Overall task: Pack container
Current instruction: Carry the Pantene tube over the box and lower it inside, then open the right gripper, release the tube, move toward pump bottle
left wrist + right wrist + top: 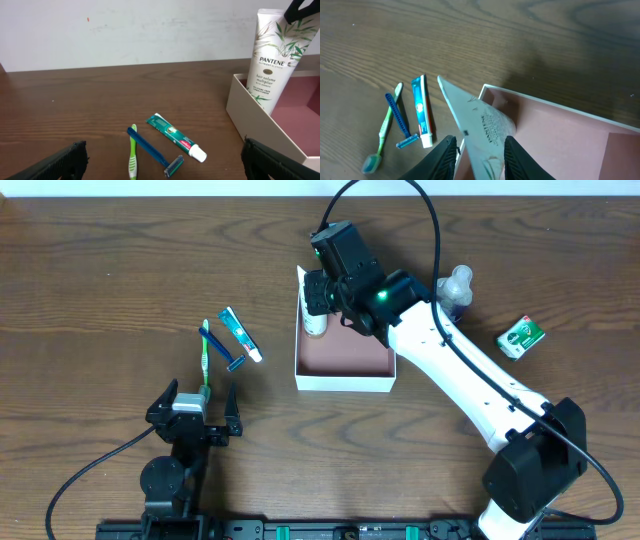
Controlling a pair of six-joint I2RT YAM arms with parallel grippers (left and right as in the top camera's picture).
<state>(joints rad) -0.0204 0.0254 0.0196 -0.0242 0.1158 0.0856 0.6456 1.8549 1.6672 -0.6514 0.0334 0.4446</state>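
The container (pixel 345 383) sits near the middle of the tabletop (pixel 120 290), a shallow white box with a brownish-pink floor. In its far-left corner stands a white shampoo tube (pixel 272 65) printed with green leaves, roughly upright and close against the left wall. In the left wrist view its lower end is hidden behind that wall.

The right hand (pixel 318 295) hangs over that corner, its arm reaching in from the near right. In the right wrist view its two fingers stand part-way apart with the tube between them. Whether they press on the tube or only flank it, I cannot tell.

The left hand (pixel 197 405) is at the near left, wide open and holding nothing, well above the tabletop.

Between it and the container lie three small things, close together on the wood:
- a green toothbrush (pixel 133 155), furthest left
- a blue razor (pixel 150 149), just right of the toothbrush, its handle touching or crossing it at the far end
- a small toothpaste tube (pixel 175 136), green and white with a white cap, nearest the container

To the right of the container, partly behind the right arm, is a clear bottle (pixel 455 285). Further right lies a small green and white box (pixel 522 337), well apart from the rest.
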